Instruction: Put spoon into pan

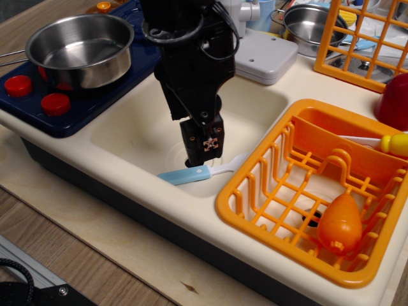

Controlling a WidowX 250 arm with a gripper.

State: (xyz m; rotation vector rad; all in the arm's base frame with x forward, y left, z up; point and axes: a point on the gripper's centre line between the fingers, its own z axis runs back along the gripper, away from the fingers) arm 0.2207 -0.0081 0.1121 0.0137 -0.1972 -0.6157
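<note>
The spoon [185, 174] has a light blue handle and a white bowl end. It lies in the cream sink basin [137, 131], near the front wall, with the bowl end pointing right toward the orange rack. My gripper [203, 155] reaches straight down into the basin, and its fingertips are still above and behind the spoon, near the handle's right end. I see the fingers from the side, so the gap between the jaws is hidden. The pan [81, 48], a shiny steel pot with a thin wire handle, stands empty on the dark blue toy stove [38, 108] at the back left.
An orange dish rack [255, 210] right of the basin holds an orange toy [340, 223] and a yellow-handled utensil [394, 143]. A smaller steel bowl [312, 25] and an orange grid [366, 38] stand at the back right. Red knobs [55, 103] are on the stove front.
</note>
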